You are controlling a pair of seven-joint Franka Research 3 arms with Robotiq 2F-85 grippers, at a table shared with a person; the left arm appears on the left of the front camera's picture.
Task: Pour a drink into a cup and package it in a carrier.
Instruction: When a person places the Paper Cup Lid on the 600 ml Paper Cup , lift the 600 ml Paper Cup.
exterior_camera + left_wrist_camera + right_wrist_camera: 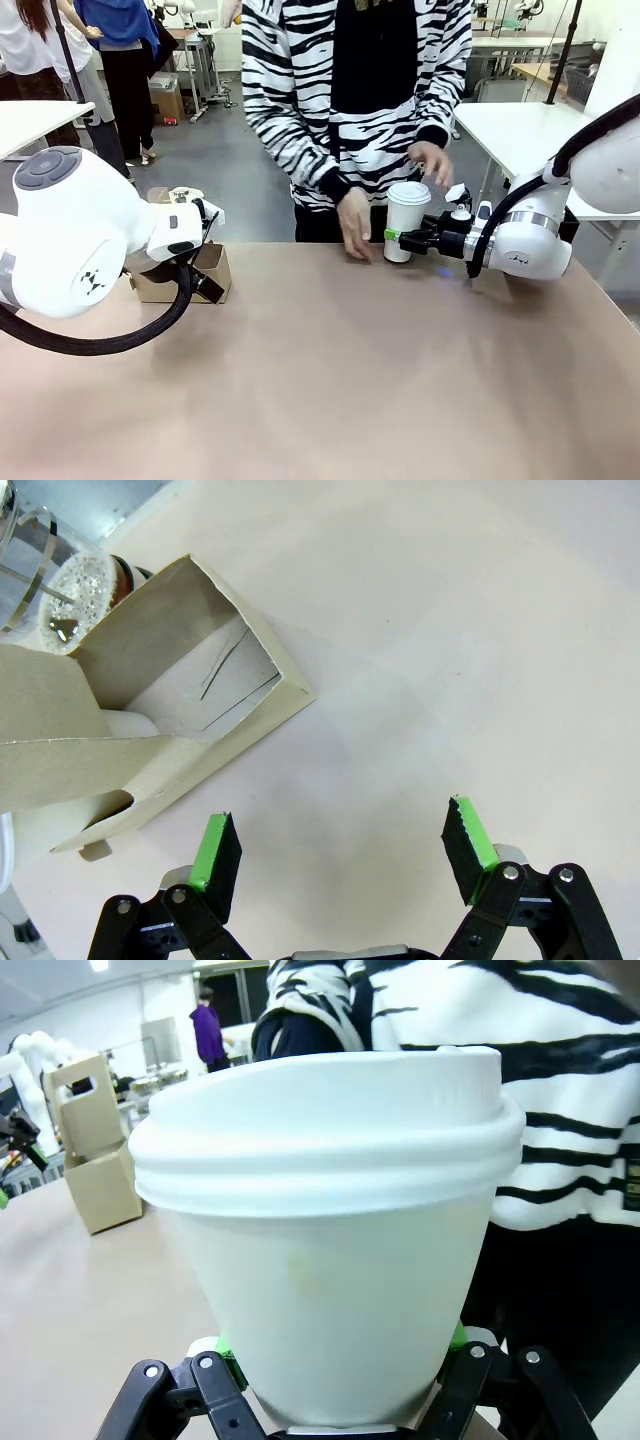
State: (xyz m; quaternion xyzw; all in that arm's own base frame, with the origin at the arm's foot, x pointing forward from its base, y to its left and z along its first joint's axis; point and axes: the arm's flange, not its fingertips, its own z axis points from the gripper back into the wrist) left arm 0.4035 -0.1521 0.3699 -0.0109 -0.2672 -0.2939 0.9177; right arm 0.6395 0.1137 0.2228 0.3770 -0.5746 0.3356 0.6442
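Across the far side of the surface point(330, 380) I see the person point(360, 90) standing, one hand point(355, 228) down just beside the cup point(407, 212), the other hand point(432, 160) raised behind its lid. My right arm reaches in level from the right, and the right pincer point(399, 238) is clamped on the lower half of the lidded cup, which stands upright. Far left, the carrier point(212, 268) sits near my left pincer point(345, 845), whose jaws stand wide apart over bare surface, just short of the carrier's corner. A clear pitcher point(55, 590) stands behind the carrier.
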